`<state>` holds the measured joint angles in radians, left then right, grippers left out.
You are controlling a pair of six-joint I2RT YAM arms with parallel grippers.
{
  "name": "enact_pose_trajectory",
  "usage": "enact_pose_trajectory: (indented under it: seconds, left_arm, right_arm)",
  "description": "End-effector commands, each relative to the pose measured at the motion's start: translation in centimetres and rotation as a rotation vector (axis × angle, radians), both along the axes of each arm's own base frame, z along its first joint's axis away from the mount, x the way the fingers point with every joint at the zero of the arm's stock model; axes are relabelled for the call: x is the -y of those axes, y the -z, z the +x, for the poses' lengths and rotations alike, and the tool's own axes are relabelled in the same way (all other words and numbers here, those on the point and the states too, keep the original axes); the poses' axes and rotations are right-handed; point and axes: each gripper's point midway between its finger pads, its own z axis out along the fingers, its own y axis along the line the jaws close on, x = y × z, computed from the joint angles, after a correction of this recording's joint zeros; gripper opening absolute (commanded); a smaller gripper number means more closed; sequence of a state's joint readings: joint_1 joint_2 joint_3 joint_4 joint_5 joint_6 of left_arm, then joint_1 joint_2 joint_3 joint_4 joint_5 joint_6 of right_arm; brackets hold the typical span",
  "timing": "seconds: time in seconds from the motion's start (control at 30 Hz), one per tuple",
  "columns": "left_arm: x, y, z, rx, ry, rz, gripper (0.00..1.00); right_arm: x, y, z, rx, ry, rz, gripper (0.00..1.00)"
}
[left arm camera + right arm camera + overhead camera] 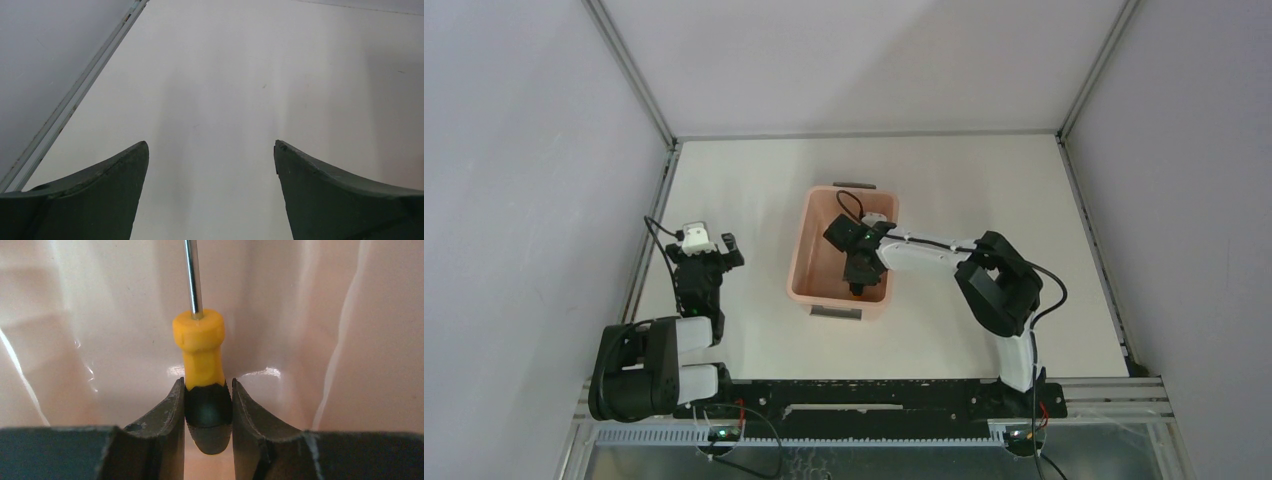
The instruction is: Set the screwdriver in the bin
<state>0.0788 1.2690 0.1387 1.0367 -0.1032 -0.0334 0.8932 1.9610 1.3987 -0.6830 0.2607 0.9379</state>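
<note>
- Your right pincer (206,386) is clenching the screwdriver (200,342): its 2 dark fingers (160,430) are pressing on both sides of the black rear part of the handle.
- The orange-yellow front part of the handle is sticking out past the fingertips, and the thin metal shaft (192,275) is running straight on from it, out of the top of the right wrist view.
- Glossy pale pink plastic is filling that view around the tool, so you are looking at the inside of the bin (100,315); whether the tip is touching the plastic cannot be told.
- From above, the right pincer (860,284) is reaching down inside the bin (800,255), over its near half, with the right arm stretching in across the right rim.
- The bin is sitting near the middle of the table (964,180), with 1 dark grey handle tab (854,185) at the far end and another at the near end.
- Your left pincer (210,146) is hanging released, its 2 fingers (100,195) spread wide with only bare tabletop between them.
- From above, the left pincer (724,250) is sitting well to the left of the bin, near the left edge.
</note>
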Motion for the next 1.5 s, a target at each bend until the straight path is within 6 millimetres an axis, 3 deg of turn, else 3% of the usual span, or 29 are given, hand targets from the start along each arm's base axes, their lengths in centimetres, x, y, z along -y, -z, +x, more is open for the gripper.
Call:
enact_pose_trajectory:
  seconds: [0.0,0.13,0.27,0.5,0.67,0.77,0.87,1.03,1.23,1.33,1.47]
  left_arm:
    - [-0.1,-3.2,1.3,0.091,-0.003,0.024,1.0]
    - [-0.1,-3.2,1.3,0.09,-0.003,0.024,1.0]
    - [-0.2,-3.2,1.3,0.09,-0.005,0.024,1.0]
    - [-0.2,-3.2,1.3,0.091,-0.003,0.024,1.0]
    - [-0.2,-3.2,1.3,0.091,-0.004,0.024,1.0]
    - [-0.2,-3.2,1.3,0.09,-0.005,0.024,1.0]
    - [-0.2,-3.2,1.3,0.091,-0.003,0.024,1.0]
    - [-0.2,-3.1,1.3,0.089,-0.004,0.024,1.0]
    - [-0.1,-3.2,1.3,0.091,-0.003,0.024,1.0]
    - [-0.2,-3.2,1.3,0.09,-0.006,0.024,1.0]
    - [-0.2,-3.2,1.3,0.092,-0.004,0.024,1.0]
  right_arm:
    - [-1.5,0.2,0.4,0.035,0.061,0.047,0.33]
    - [-1.6,-1.2,0.5,0.061,0.053,0.065,0.55]
    - [-1.4,-5.6,1.3,0.172,0.012,0.053,0.81]
    - [-2.0,-15.1,2.0,0.377,-0.114,0.062,0.89]
    - [0.3,-20.2,2.6,0.498,-0.132,0.013,0.96]
    - [3.2,-22.9,3.0,0.546,-0.12,-0.062,1.0]
    - [8.1,-23.8,3.4,0.544,-0.06,-0.174,1.0]
    - [16.4,-23.5,3.9,0.503,0.048,-0.225,1.0]
    - [25.5,-23.2,3.0,0.477,0.194,-0.258,1.0]
    - [28.4,-23.4,2.2,0.476,0.249,-0.281,1.0]
    - [30.0,-24.0,1.5,0.504,0.263,-0.286,1.0]
